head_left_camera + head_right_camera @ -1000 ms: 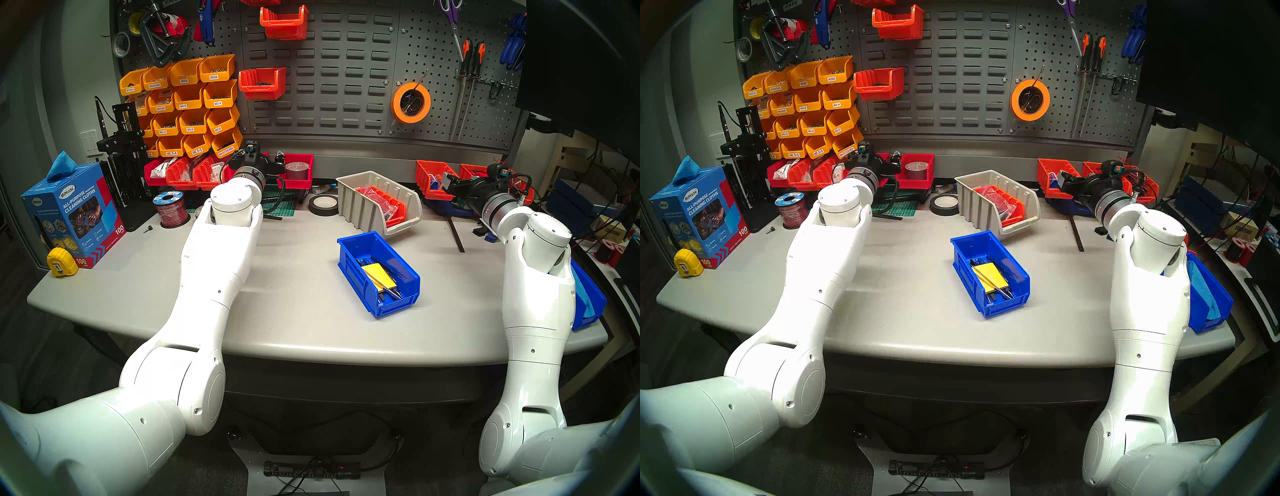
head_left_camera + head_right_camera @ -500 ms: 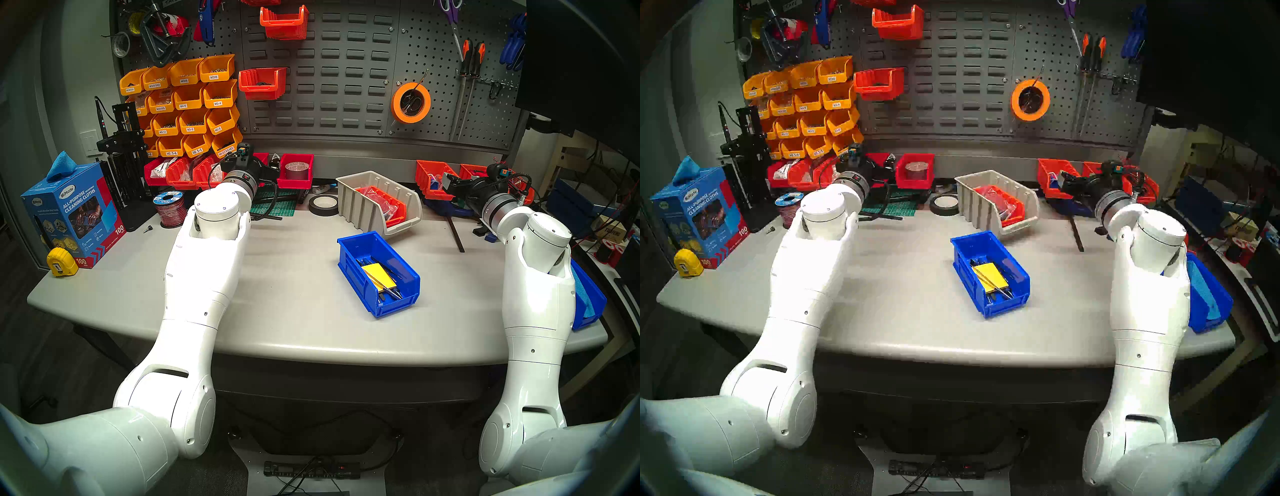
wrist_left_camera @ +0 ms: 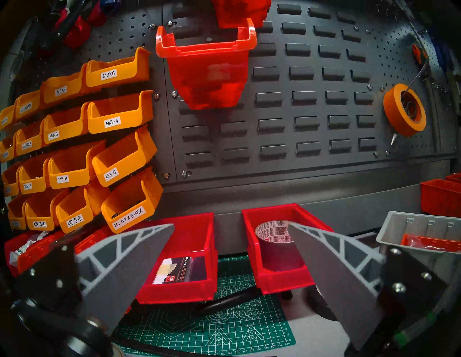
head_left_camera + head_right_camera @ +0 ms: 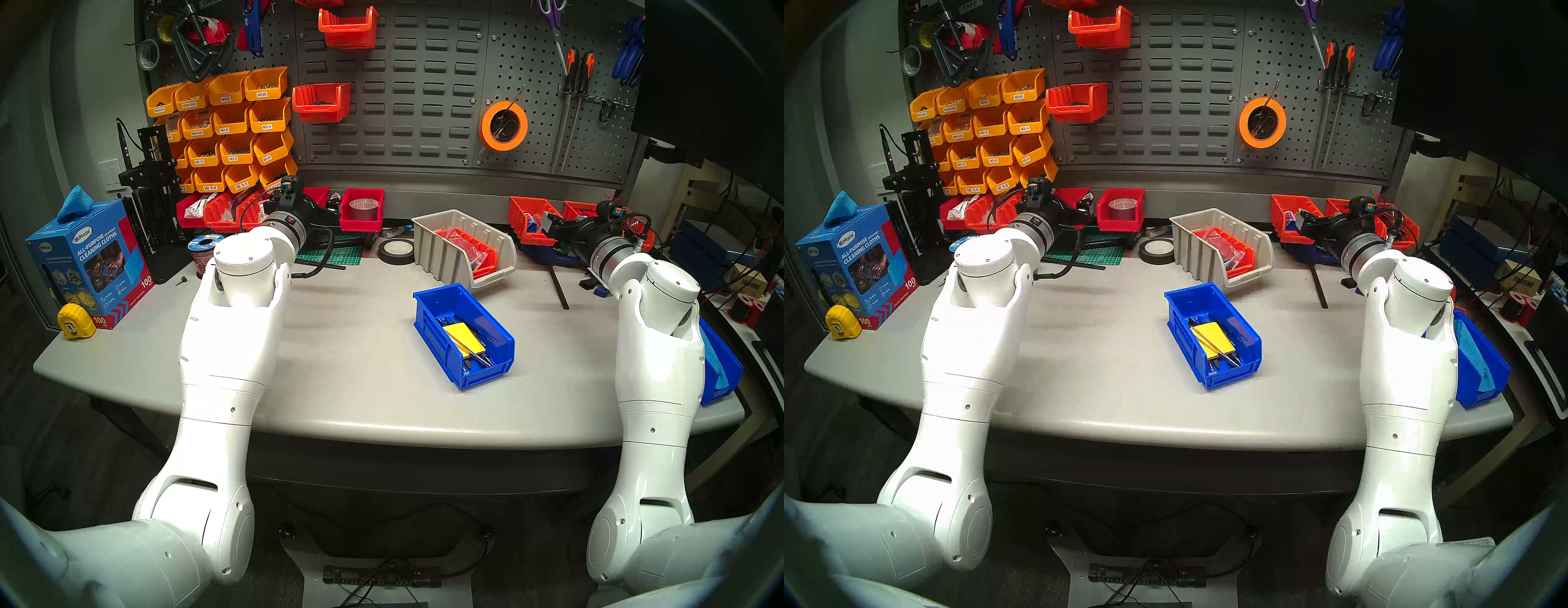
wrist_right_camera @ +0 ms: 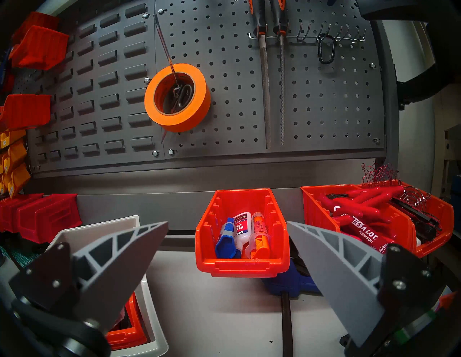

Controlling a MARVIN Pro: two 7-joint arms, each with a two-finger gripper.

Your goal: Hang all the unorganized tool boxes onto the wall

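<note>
Dark grey wall [image 4: 424,106] with louvred slots backs a pale counter [image 4: 360,373]; three red bins [image 4: 322,102] already hang on it beside rows of labelled yellow bins [image 4: 229,131]. On the counter, a blue bin [image 4: 464,335] holding a yellow pad lies near the middle, and a beige-grey ribbed bin [image 4: 462,246] sits just behind it, apart from the wall. More red bins [image 3: 282,251] rest along the wall's base. Left gripper [image 3: 230,239] and right gripper [image 5: 228,236] both point level at the wall, fingers [image 3: 139,259] spread wide, holding nothing.
</note>
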